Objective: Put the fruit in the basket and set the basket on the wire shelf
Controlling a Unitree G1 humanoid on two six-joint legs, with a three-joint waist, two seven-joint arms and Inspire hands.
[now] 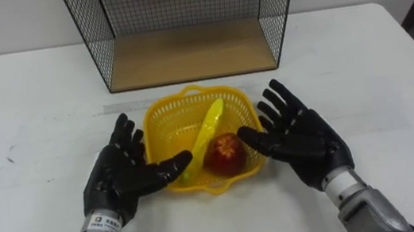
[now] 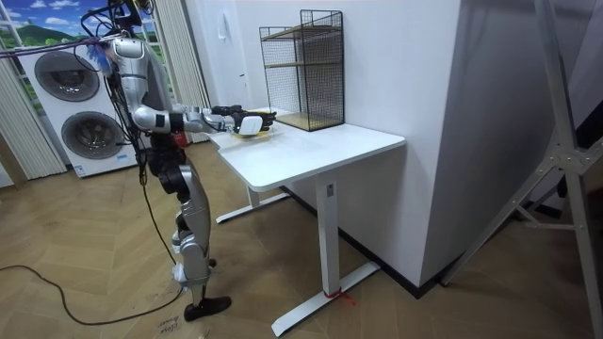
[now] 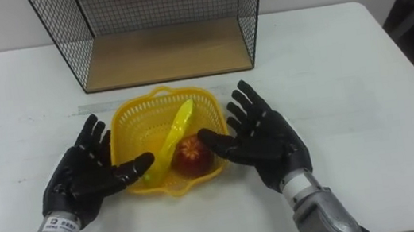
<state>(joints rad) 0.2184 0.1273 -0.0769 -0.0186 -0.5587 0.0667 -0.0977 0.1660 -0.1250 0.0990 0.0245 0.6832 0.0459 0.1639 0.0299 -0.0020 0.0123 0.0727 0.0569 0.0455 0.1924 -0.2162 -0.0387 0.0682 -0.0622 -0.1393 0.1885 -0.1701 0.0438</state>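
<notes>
I am logging colours: yellow lattice basket (image 1: 163, 126), yellow banana (image 1: 207, 129), red apple (image 1: 226, 154), black-mesh wire shelf (image 1: 91, 27) with tan board (image 1: 191, 54), white table (image 1: 28, 99).

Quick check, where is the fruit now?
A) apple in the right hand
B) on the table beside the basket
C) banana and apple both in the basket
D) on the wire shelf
C: the banana and apple lie inside the yellow basket, left hand and right hand open beside it.
</notes>
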